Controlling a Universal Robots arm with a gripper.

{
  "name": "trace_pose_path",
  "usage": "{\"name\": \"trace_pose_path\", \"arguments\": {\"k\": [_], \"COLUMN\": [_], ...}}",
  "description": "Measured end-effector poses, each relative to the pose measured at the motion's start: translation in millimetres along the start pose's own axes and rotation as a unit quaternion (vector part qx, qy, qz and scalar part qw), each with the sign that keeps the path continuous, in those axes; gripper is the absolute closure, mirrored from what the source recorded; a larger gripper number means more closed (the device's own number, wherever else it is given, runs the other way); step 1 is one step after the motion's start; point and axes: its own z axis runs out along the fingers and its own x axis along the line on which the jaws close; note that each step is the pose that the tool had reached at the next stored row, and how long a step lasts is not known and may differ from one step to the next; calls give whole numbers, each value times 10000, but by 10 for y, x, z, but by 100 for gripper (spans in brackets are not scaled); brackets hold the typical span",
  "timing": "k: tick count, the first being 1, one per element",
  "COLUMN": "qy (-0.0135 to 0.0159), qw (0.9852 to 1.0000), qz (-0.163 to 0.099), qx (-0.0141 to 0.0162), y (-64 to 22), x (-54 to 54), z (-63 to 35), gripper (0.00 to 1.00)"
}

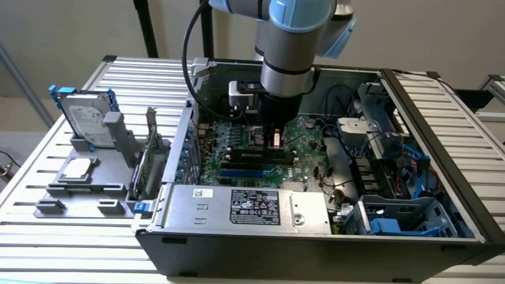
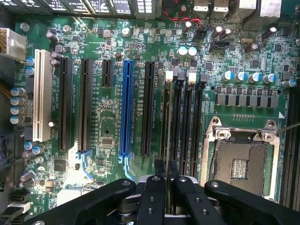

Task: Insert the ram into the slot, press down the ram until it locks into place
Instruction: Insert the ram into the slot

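Black fingers of the gripper (image 2: 167, 169) sit nearest the wrist camera. The jaws are drawn together and clamped on the ram (image 2: 168, 140), which you see edge-on as a thin line running out from between them. Judge the stick light, stiff and brittle: it won't flex, so any tilt loads the contacts. Hold it by the flat faces or top edge, never the contact edge, and keep pressure even along the length. The ram lines up along the slot (image 2: 165, 112), the outermost of four parallel black sockets, on the side toward the blue socket (image 2: 125, 108). You cannot tell whether it is seated or whether the end clips have closed. Beyond lies the green motherboard (image 2: 101, 136), with a bare processor socket (image 2: 241, 164) beside the memory bank. In the exterior view the computer case (image 1: 316, 254) lies open, holding that board, a silver power supply (image 1: 245, 207), loose cables and a blue drive cage (image 1: 402, 223). Farther off, on the exterior view's left, a grey tray (image 1: 47, 192) holds an upright hard drive (image 1: 83, 115) and a processor chip (image 1: 77, 168).
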Motion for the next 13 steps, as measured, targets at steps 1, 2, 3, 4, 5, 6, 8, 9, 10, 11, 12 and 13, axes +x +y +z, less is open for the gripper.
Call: {"name": "trace_pose_path", "arguments": {"k": [1,2,3,4,5,6,8,9,10,11,12,13], "qy": [1,0,1,1,-1,-2,-1,0,-1,-1,-1,-1], "qw": [10000,10000,10000,10000,10000,10000,10000,10000,10000,10000,10000,10000], "qz": [0,0,0,1,1,1,1,1,0,0,1,1], "qx": [0,0,-1,0,0,0,-2,-3,-3,-2,-3,-3], "y": [0,0,0,0,1,2,6,7,9,12,17,26], "x": [0,0,0,0,0,-1,0,0,0,0,0,0], "z": [2,3,3,2,-11,-48,-141,-184,-219,-248,-270,-285], "gripper": [87,85,85,85,78,78,78,78,78,78,78,78]}}
